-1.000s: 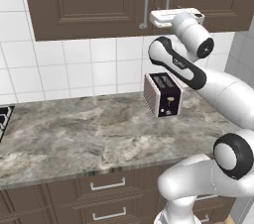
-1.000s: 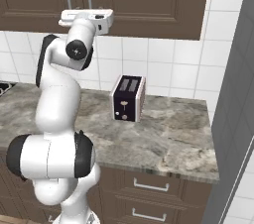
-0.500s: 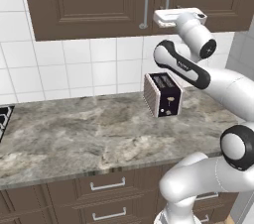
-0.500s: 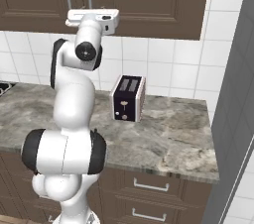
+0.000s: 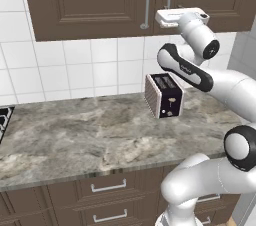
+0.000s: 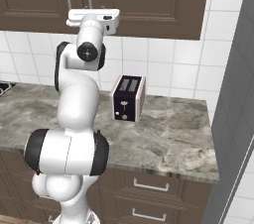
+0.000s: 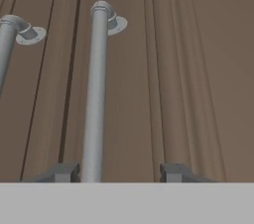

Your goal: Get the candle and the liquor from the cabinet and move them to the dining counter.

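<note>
At the cabinet (image 5: 100, 0) handle (image 7: 96, 94), gripper (image 7: 119, 172) raised.

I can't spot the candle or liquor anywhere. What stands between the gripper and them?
The cabinet doors are shut. The gripper sits at the right door's bar handle, fingers either side, not yet clamped.

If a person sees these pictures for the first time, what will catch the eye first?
First, the white arm reaching up to the closed dark cabinet, its pincer set around a silver bar handle. Next, the toaster standing alone on the marble worktop under it.
</note>
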Controlling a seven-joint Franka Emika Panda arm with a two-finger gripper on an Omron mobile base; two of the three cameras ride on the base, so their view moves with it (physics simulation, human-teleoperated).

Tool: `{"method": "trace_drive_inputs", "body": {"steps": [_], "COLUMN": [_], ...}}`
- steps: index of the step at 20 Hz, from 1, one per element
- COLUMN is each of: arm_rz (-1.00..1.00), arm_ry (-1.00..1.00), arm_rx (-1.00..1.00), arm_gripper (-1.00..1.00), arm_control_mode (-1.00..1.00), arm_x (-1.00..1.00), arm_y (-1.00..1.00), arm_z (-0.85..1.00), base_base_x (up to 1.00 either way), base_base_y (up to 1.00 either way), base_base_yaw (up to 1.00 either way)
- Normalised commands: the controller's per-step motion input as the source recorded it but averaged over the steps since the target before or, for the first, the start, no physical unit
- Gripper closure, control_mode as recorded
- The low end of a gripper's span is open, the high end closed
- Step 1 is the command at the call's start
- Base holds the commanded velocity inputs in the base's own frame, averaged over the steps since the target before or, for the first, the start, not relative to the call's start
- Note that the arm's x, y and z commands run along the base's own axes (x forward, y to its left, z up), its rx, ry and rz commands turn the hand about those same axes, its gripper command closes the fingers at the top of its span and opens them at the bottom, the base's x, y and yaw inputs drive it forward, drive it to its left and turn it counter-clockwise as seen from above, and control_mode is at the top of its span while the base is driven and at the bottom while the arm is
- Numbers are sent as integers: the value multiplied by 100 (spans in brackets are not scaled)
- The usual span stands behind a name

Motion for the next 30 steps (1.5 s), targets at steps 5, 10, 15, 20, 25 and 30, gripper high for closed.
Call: {"method": "trace_drive_inputs", "body": {"steps": [5,10,15,20,25,30], "arm_rz": [0,0,0,0,0,0], "arm_ry": [0,0,0,0,0,0], "arm_rx": [0,0,0,0,0,0], "arm_gripper": [100,100,100,100,100,100], "arm_control_mode": [-100,-100,-100,-100,-100,-100], "arm_x": [17,9,0,0,0,-4], "arm_y": [7,2,0,1,0,0], "arm_z": [0,0,7,12,8,12], "base_base_x": [0,0,0,0,0,0], "base_base_y": [0,0,0,0,0,0], "base_base_yaw": [0,0,0,0,0,0]}}
